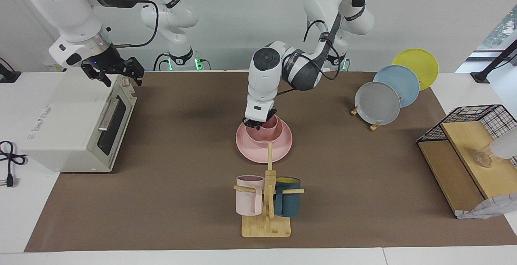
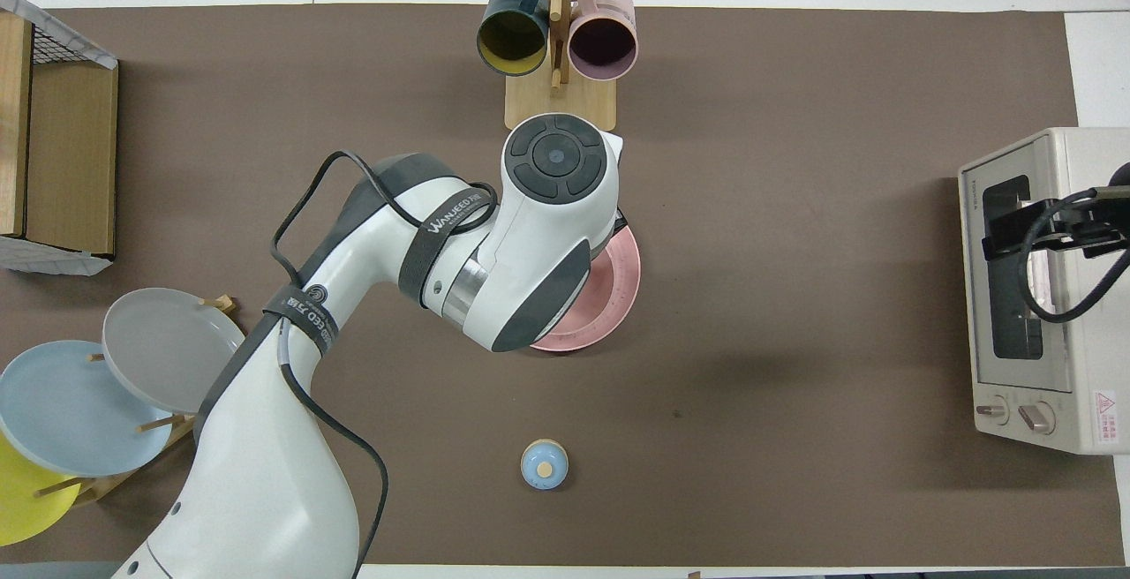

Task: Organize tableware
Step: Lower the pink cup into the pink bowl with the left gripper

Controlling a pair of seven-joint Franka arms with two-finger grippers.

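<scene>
We log the table going outward from the robots. Nearest the robots, the right gripper [image 1: 115, 73] hangs over the top of the white toaster oven [image 1: 76, 123] at the right arm's end of the table, its fingers spread wide and holding nothing; that arm waits. At the left arm's end, we note the yellow plate [image 1: 420, 64], the blue plate [image 1: 398, 84] and the grey plate [image 1: 377, 103] leaning on their rack.

Mid-table, the left gripper [image 1: 258, 123] sits low at the cup [image 1: 270, 123], its fingers pinched on the cup's rim at the side toward the right arm's end. We see the cup upright inside the bowl [image 1: 263, 134], and the bowl on the pink plate [image 1: 264, 148]. In the overhead view the left arm covers this stack except for part of the plate's rim.

Farther out, just beside the plate, we see the wooden mug rack [image 1: 266, 224] with the pale pink mug [image 1: 249, 195] and the teal mug [image 1: 287, 197] hanging on its pegs. Toward the left arm's end, the wire basket [image 1: 472, 115] stands over wooden boards.
</scene>
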